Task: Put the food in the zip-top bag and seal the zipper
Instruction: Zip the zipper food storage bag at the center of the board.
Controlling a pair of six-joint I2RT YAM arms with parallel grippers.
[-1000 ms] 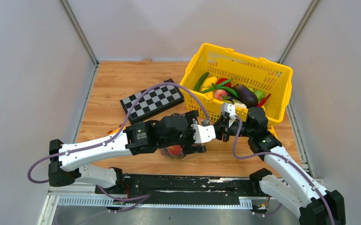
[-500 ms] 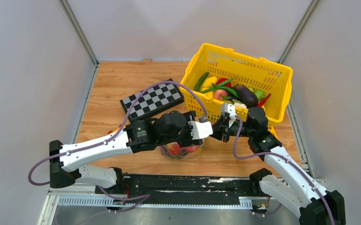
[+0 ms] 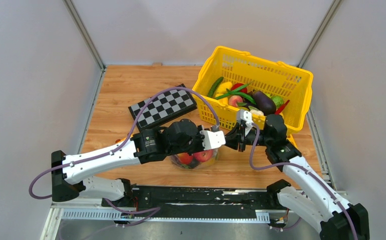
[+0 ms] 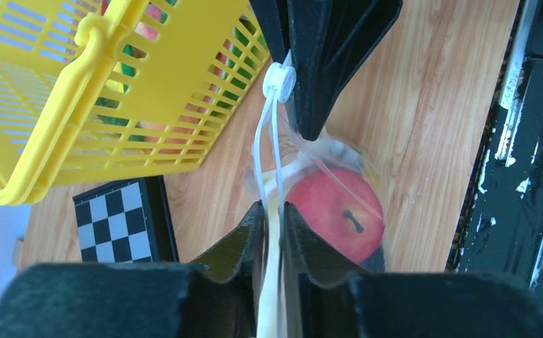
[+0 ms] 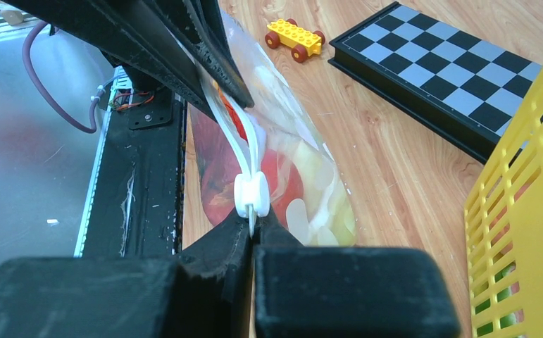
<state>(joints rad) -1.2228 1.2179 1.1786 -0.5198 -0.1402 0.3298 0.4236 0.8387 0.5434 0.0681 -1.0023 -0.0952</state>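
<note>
Wooden table (image 3: 120, 85), near edge: clear bag (image 3: 184, 165) of toy fruit (image 5: 282, 184) (red apple (image 4: 335, 211) showing), zipper strip (image 4: 269, 158) pinched tight by left gripper (image 4: 272, 210) and right gripper (image 5: 254, 224), yellow basket (image 3: 301, 75) just behind.

Before me the wooden table (image 3: 120, 90) ran back to grey wall panels (image 3: 30, 75) that met at metal corner posts (image 3: 83, 32). A yellow slatted plastic basket (image 3: 281, 80) stood at the far right, close to the right wall, turned at a slant to the table's edges. Just left of it a black-and-white checkerboard (image 3: 163, 107) lay flat, also askew, one corner near the basket's wall. A small yellow toy brick car (image 5: 295, 36) with dark red wheels sat near the board, not touching it. Along the near edge ran a black mounting plate (image 3: 201, 194), scuffed white in places.
</note>
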